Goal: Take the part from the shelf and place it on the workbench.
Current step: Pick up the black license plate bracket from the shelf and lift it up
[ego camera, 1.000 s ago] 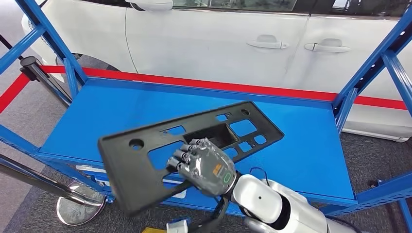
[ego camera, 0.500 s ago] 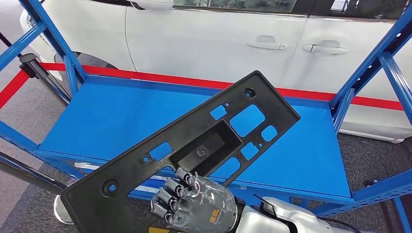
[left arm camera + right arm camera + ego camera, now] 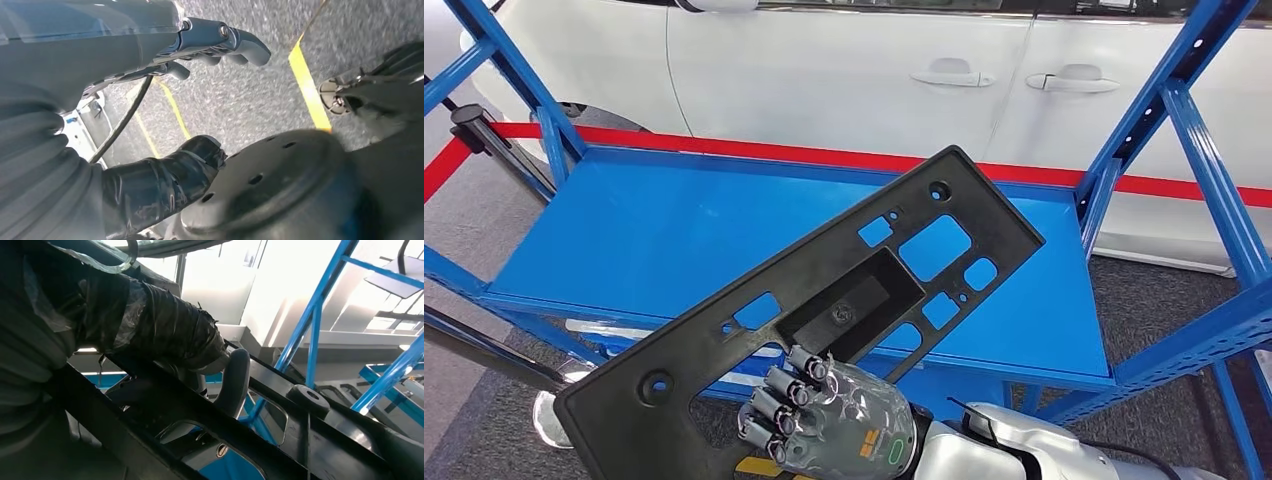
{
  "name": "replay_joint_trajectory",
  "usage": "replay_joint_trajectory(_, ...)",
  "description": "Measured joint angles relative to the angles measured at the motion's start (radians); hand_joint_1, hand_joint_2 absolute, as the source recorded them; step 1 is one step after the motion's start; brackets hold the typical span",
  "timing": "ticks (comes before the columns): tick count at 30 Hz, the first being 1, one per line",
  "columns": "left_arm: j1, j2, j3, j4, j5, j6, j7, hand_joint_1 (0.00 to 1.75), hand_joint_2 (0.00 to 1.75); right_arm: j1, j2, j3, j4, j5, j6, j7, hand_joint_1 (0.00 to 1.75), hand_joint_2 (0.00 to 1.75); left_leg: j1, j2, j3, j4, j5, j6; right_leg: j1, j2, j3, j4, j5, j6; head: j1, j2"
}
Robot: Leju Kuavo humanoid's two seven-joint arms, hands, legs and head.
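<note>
The part [image 3: 814,270] is a long black plastic panel with several cutouts and a recessed middle. It is off the blue shelf board [image 3: 644,230] and tilted, its far end raised toward the car and its near end low at the left. My right hand [image 3: 829,425] grips its near edge from below, fingers curled through a cutout. In the right wrist view the taped thumb [image 3: 165,330] lies against the panel [image 3: 320,440]. My left hand [image 3: 210,45] hangs over the grey floor with its fingers apart and nothing in it.
A white car [image 3: 824,70] stands right behind the shelf. Blue shelf posts [image 3: 1214,190] rise at both sides. A red barrier belt [image 3: 1184,188] runs along the car. A round metal stand base [image 3: 549,420] sits on the floor at lower left.
The part has come up off the shelf board and tipped steeply, as my right hand rose and turned. Since half a second ago only the camera has shifted a little.
</note>
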Motion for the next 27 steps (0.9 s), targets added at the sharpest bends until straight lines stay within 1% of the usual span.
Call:
replay_joint_trajectory(1,-0.002,0.0,0.0,-0.001,0.0,0.0,-0.001,0.0,1.75,-0.002,-0.001,0.0,-0.001,0.0,0.001,0.0,1.75,1.75,-0.003,-0.002,0.043,-0.067,0.017,0.003,0.001,0.0,-0.003,0.003,0.001,0.003,0.0,0.0)
replay_joint_trajectory(2,-0.004,0.001,-0.002,-0.002,0.0,0.0,-0.002,0.0,1.75,-0.004,-0.002,0.0,-0.003,-0.001,0.003,0.0,1.75,1.75,-0.006,-0.004,0.07,-0.115,0.024,0.006,0.001,0.0,-0.006,0.005,0.004,0.008,0.001,0.0)
replay_joint_trajectory(3,-0.005,0.002,-0.004,-0.004,0.0,0.0,-0.002,0.0,1.75,-0.006,-0.004,0.0,-0.004,-0.003,0.005,0.0,1.75,1.75,-0.01,-0.006,0.082,-0.139,0.023,0.009,0.001,0.0,-0.01,0.006,0.008,0.015,0.001,0.0)
replay_joint_trajectory(4,-0.006,0.002,-0.006,-0.006,0.003,0.003,-0.001,0.0,1.75,-0.007,-0.005,0.001,-0.006,-0.005,0.008,0.0,1.75,1.75,-0.014,-0.008,0.084,-0.144,0.024,0.011,0.0,0.0,-0.012,0.005,0.014,0.023,0.001,0.0)
replay_joint_trajectory(5,-0.006,0.003,-0.008,-0.01,0.005,0.008,0.004,0.0,1.75,-0.008,-0.006,0.001,-0.009,-0.008,0.012,0.0,1.75,1.75,-0.014,-0.007,0.081,-0.148,0.028,0.017,0.0,0.001,-0.014,0.004,0.016,0.031,0.001,0.0)
replay_joint_trajectory(6,-0.006,0.002,-0.009,-0.014,0.008,0.018,0.012,0.0,1.75,-0.008,-0.008,0.001,-0.011,-0.011,0.015,0.001,1.75,1.75,-0.014,-0.005,0.079,-0.152,0.035,0.025,-0.001,0.001,-0.015,0.006,0.009,0.039,0.002,0.0)
replay_joint_trajectory(7,-0.006,-0.001,-0.01,-0.019,0.011,0.032,0.022,0.0,1.75,-0.009,-0.011,0.001,-0.014,-0.014,0.018,0.002,1.75,1.75,-0.012,-0.002,0.076,-0.156,0.042,0.035,-0.002,0.001,-0.019,0.02,-0.012,0.045,0.004,0.0)
replay_joint_trajectory(8,-0.005,-0.006,-0.01,-0.024,0.011,0.05,0.032,0.0,1.75,-0.01,-0.015,0.001,-0.017,-0.016,0.021,0.003,1.75,1.75,-0.011,0.002,0.07,-0.161,0.052,0.044,-0.002,0.0,-0.029,0.053,-0.047,0.049,0.005,0.0)
replay_joint_trajectory(9,-0.005,-0.013,-0.012,-0.028,0.008,0.069,0.04,0.0,1.75,-0.01,-0.019,0.001,-0.021,-0.018,0.024,0.005,1.75,1.75,-0.011,0.004,0.061,-0.161,0.06,0.051,-0.003,-0.002,-0.045,0.105,-0.091,0.05,0.008,0.0)
replay_joint_trajectory(10,-0.005,-0.022,-0.014,-0.033,0.002,0.085,0.044,0.0,1.75,-0.01,-0.025,0.001,-0.026,-0.02,0.027,0.007,1.75,1.75,-0.013,0.005,0.049,-0.16,0.067,0.056,-0.002,-0.003,-0.064,0.167,-0.135,0.05,0.01,0.0)
replay_joint_trajectory(11,-0.006,-0.03,-0.018,-0.037,-0.008,0.096,0.043,0.0,1.75,-0.009,-0.032,0.001,-0.032,-0.021,0.03,0.011,1.75,1.75,-0.015,0.006,0.036,-0.157,0.074,0.057,-0.002,-0.003,-0.079,0.221,-0.165,0.049,0.011,0.0)
replay_joint_trajectory(12,-0.007,-0.038,-0.023,-0.041,-0.022,0.1,0.04,0.0,1.75,-0.006,-0.04,0.0,-0.037,-0.021,0.031,0.016,1.75,1.75,-0.018,0.006,0.023,-0.152,0.08,0.058,-0.002,-0.003,-0.081,0.252,-0.175,0.047,0.012,0.0)
replay_joint_trajectory(13,-0.01,-0.044,-0.029,-0.044,-0.038,0.099,0.036,0.0,1.75,-0.002,-0.05,-0.002,-0.042,-0.022,0.031,0.021,1.75,1.75,-0.02,0.006,0.01,-0.147,0.086,0.058,-0.001,-0.003,-0.066,0.249,-0.165,0.044,0.012,0.0)
replay_joint_trajectory(14,-0.014,-0.051,-0.034,-0.045,-0.055,0.092,0.032,0.0,1.75,0.003,-0.061,-0.006,-0.047,-0.024,0.029,0.024,1.75,1.75,-0.023,0.006,-0.001,-0.142,0.091,0.058,0.002,-0.003,-0.034,0.211,-0.139,0.04,0.012,0.0)
replay_joint_trajectory(15,-0.022,-0.057,-0.038,-0.046,-0.072,0.08,0.031,0.0,1.75,0.008,-0.073,-0.012,-0.052,-0.029,0.023,0.026,1.75,1.75,-0.025,0.006,-0.011,-0.138,0.097,0.057,0.005,-0.003,0.01,0.145,-0.112,0.033,0.012,0.0)
replay_joint_trajectory(16,-0.033,-0.064,-0.041,-0.047,-0.088,0.065,0.032,0.0,1.75,0.012,-0.085,-0.018,-0.056,-0.038,0.015,0.026,1.75,1.75,-0.027,0.005,-0.019,-0.136,0.104,0.056,0.009,-0.004,0.051,0.077,-0.096,0.025,0.012,0.0)
replay_joint_trajectory(17,-0.046,-0.07,-0.043,-0.046,-0.103,0.048,0.035,0.0,1.75,0.017,-0.098,-0.027,-0.059,-0.051,0.005,0.026,1.75,1.75,-0.027,0.005,-0.025,-0.136,0.112,0.052,0.014,-0.005,0.081,0.024,-0.083,0.02,0.012,0.0)
replay_joint_trajectory(18,-0.061,-0.075,-0.044,-0.046,-0.117,0.031,0.038,0.0,1.75,0.021,-0.111,-0.038,-0.062,-0.067,-0.007,0.024,1.75,1.75,-0.026,0.004,-0.029,-0.138,0.12,0.048,0.018,-0.006,0.096,-0.009,-0.077,0.016,0.012,0.0)
replay_joint_trajectory(19,-0.076,-0.081,-0.044,-0.045,-0.129,0.017,0.041,0.0,1.75,0.027,-0.125,-0.051,-0.065,-0.084,-0.017,0.022,1.75,1.75,-0.025,0.004,-0.031,-0.141,0.13,0.043,0.021,-0.007,0.096,-0.017,-0.073,0.015,0.014,0.0)
replay_joint_trajectory(20,-0.089,-0.084,-0.044,-0.045,-0.138,0.007,0.044,0.0,1.75,0.032,-0.137,-0.064,-0.069,-0.099,-0.025,0.019,1.75,1.75,-0.024,0.002,-0.031,-0.146,0.14,0.037,0.023,-0.007,0.092,-0.018,-0.06,0.014,0.015,0.0)
replay_joint_trajectory(21,-0.098,-0.087,-0.044,-0.044,-0.146,0.002,0.046,0.0,1.75,0.036,-0.147,-0.076,-0.072,-0.113,-0.029,0.015,1.75,1.75,-0.024,0.001,-0.033,-0.148,0.143,0.031,0.02,-0.009,0.087,-0.023,-0.049,0.01,0.017,0.0)
replay_joint_trajectory(22,-0.103,-0.089,-0.044,-0.044,-0.153,-0.002,0.047,0.0,1.75,0.04,-0.153,-0.086,-0.075,-0.122,-0.028,0.011,1.75,1.75,-0.024,0.0,-0.038,-0.143,0.132,0.026,0.016,-0.01,0.08,-0.029,-0.036,0.005,0.017,0.0)
replay_joint_trajectory(23,-0.105,-0.09,-0.043,-0.044,-0.161,-0.003,0.049,0.0,1.75,0.044,-0.156,-0.094,-0.078,-0.129,-0.025,0.007,1.75,1.75,-0.024,-0.001,-0.046,-0.125,0.104,0.022,0.011,-0.011,0.071,-0.034,-0.023,-0.002,0.016,0.0)
replay_joint_trajectory(24,-0.103,-0.091,-0.041,-0.045,-0.169,-0.002,0.05,0.0,1.75,0.048,-0.158,-0.101,-0.082,-0.135,-0.017,0.003,1.75,1.75,-0.022,-0.001,-0.06,-0.081,0.057,0.018,0.007,-0.012,0.06,-0.037,-0.01,-0.008,0.014,0.0)
replay_joint_trajectory(25,-0.097,-0.092,-0.039,-0.048,-0.175,0.002,0.051,0.0,1.75,0.052,-0.159,-0.107,-0.087,-0.138,-0.006,0.0,1.75,1.75,-0.02,-0.002,-0.075,-0.021,0.003,0.014,0.008,-0.01,0.046,-0.037,0.001,-0.012,0.012,0.0)
replay_joint_trajectory(26,-0.088,-0.093,-0.036,-0.053,-0.176,0.011,0.052,0.0,1.75,0.055,-0.16,-0.11,-0.093,-0.139,0.007,-0.002,1.75,1.75,-0.019,-0.002,-0.088,0.046,-0.04,0.01,0.008,-0.009,0.031,-0.035,0.011,-0.014,0.01,0.0)
replay_joint_trajectory(27,-0.074,-0.092,-0.033,-0.06,-0.172,0.026,0.054,0.0,1.75,0.057,-0.161,-0.113,-0.099,-0.139,0.026,-0.003,1.75,1.75,-0.017,-0.002,-0.094,0.104,-0.066,0.006,0.008,-0.008,0.014,-0.032,0.022,-0.013,0.009,0.0)
